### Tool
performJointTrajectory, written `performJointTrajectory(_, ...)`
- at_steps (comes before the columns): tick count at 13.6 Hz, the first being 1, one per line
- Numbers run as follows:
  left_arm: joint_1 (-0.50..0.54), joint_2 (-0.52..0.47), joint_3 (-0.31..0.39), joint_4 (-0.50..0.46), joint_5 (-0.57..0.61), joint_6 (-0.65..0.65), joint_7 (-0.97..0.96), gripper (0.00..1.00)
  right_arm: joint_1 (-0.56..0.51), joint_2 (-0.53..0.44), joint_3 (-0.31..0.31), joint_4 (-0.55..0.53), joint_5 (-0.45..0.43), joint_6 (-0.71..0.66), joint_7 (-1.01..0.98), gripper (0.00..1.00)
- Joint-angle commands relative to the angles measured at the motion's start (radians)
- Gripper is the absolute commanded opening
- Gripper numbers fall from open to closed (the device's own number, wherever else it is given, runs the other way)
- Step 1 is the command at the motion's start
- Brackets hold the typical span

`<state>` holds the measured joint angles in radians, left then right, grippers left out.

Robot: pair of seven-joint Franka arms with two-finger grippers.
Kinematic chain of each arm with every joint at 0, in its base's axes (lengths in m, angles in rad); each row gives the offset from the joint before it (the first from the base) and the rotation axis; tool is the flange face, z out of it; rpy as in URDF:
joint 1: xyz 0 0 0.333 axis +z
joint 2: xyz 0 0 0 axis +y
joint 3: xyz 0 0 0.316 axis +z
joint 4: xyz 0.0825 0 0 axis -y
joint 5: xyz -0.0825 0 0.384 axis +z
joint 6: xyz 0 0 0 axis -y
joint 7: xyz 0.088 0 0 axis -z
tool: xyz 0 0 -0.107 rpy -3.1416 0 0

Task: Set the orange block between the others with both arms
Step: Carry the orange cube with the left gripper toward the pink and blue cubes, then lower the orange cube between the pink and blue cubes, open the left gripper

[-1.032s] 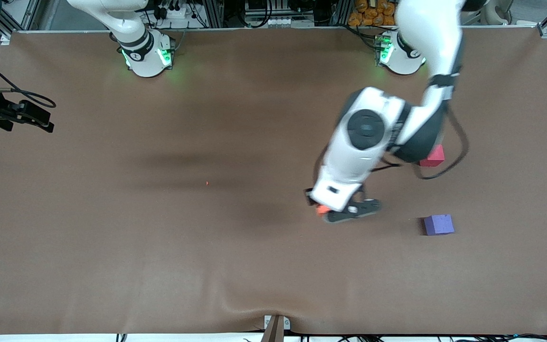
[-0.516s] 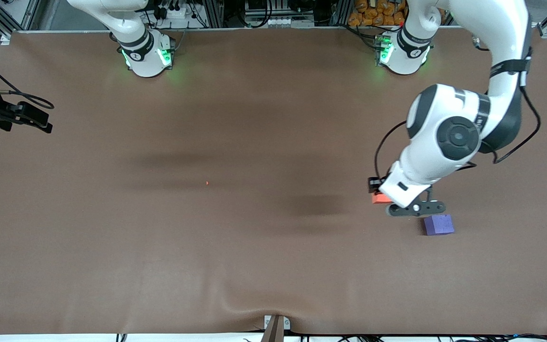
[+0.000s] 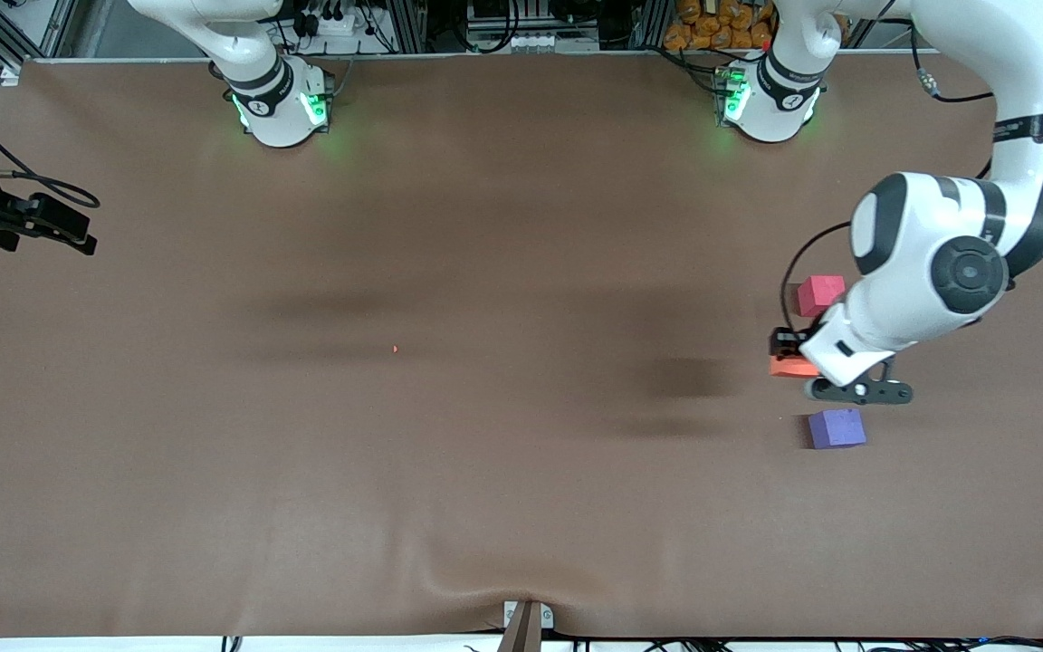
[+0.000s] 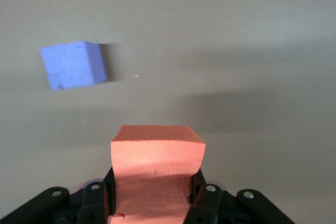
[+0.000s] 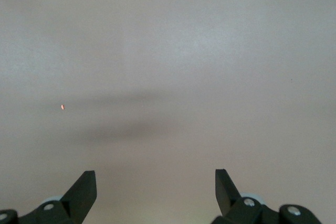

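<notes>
While it waits at the right arm's end of the table (image 3: pixel 485 226), the right hand (image 5: pixel 155 190) is released, its two fingers (image 5: pixel 84 190) standing wide apart over bare brown cloth, well apart from the purple block (image 3: pixel 837 427). A tiny orange speck (image 3: pixel 395 349) lies on the cloth about midway along the table, also well apart from the purple block. Toward the left arm's end, the pinkish-red block (image 3: pixel 819 295) rests on the table, farther from the front camera than the purple block. The left hand (image 3: pixel 798 362) is clenched on the orange block (image 3: pixel 791 367), which juts out from between its fingers. It hangs in the air over the stretch of cloth between the pinkish-red block and the purple block, near the purple block but not touching it. In the left wrist view the orange block (image 4: pixel 156 174) sits squarely in the grip, with the purple block (image 4: pixel 74 65) lying apart on the cloth below.
</notes>
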<state>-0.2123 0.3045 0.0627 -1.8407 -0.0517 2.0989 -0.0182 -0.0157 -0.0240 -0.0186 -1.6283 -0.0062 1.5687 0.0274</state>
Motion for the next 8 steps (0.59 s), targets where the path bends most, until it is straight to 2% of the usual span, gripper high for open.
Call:
performJointTrajectory(1,0.080,-0.044,-0.014,-0.147,-0.017,0.137,0.143,0.00,-0.003,-0.013,0.006,0.004,0.012,-0.003,0.016,1.00)
performJointTrajectory(4,0.154,-0.033,-0.018,-0.231,-0.019,0.246,0.257,0.00,-0.007,-0.011,0.005,0.004,0.028,-0.010,0.087,1.00)
performJointTrajectory(8,0.177,-0.006,-0.020,-0.316,-0.079,0.383,0.274,0.00,-0.003,-0.013,0.008,0.002,0.037,-0.009,0.089,1.00)
